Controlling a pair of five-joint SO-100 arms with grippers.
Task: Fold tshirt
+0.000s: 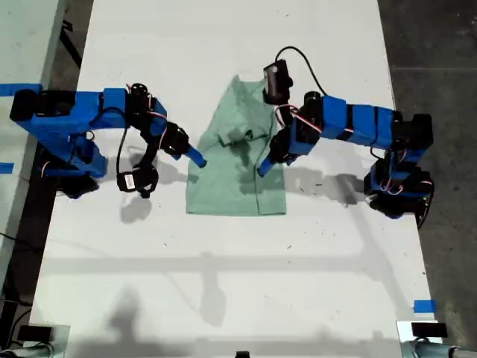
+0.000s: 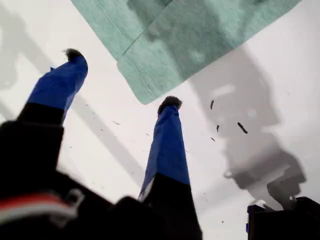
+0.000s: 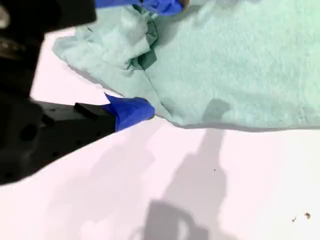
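Note:
The pale mint-green tshirt (image 1: 235, 168) lies partly folded on the white table (image 1: 223, 283), with a crumpled patch near its middle. My first gripper (image 1: 190, 155) (image 2: 122, 77) is on the arm at the exterior view's left. It is open over bare table, and a corner of the tshirt (image 2: 150, 75) lies just beyond its fingertips. My second gripper (image 1: 264, 165) (image 3: 150, 60), on the arm at the exterior view's right, is open across the edge of the tshirt (image 3: 235, 70). One of its fingers (image 3: 131, 112) sits at the cloth's border and bunched cloth lies between the jaws.
Blue tape marks (image 1: 424, 306) sit at the exterior view's lower right and on its left edge. Dark floor (image 1: 432, 45) borders the table at the exterior view's right. A second pale surface (image 1: 26, 37) stands at its left. The arms' shadows fall on the table.

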